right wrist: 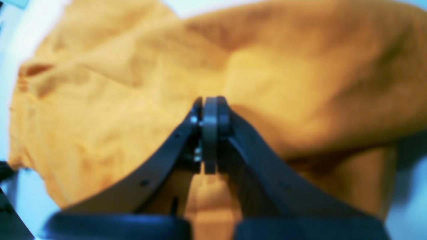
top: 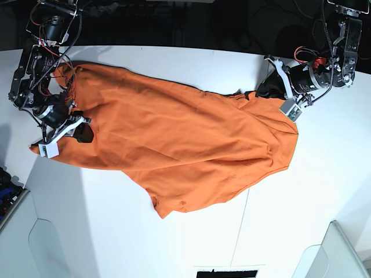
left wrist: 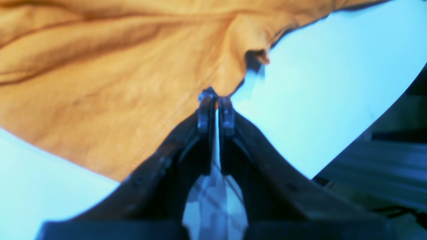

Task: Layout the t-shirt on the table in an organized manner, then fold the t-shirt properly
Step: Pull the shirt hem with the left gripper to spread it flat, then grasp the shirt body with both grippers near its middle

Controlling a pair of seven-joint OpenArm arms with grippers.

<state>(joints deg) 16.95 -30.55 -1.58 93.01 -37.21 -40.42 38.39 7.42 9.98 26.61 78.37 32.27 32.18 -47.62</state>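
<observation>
The bright orange cloth t-shirt (top: 174, 139) sprawls (creased) across the matte white table (top: 116, 231); left gripper (left wrist: 217, 96) pinches its edge, right gripper (right wrist: 210, 103) closed above it.

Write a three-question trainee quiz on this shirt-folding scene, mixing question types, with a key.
1. True or false: the t-shirt lies neatly folded on the table.
2. In the left wrist view, the left gripper is: A) wide open above bare table, B) shut on the shirt's edge, C) out of sight.
3. Fill in: in the right wrist view, the right gripper has its jaws ____.

Key: 1 false, it is spread out, stretched between the arms and wrinkled. 2 B. 3 shut, with orange cloth all around; whether cloth is pinched is unclear.
</observation>
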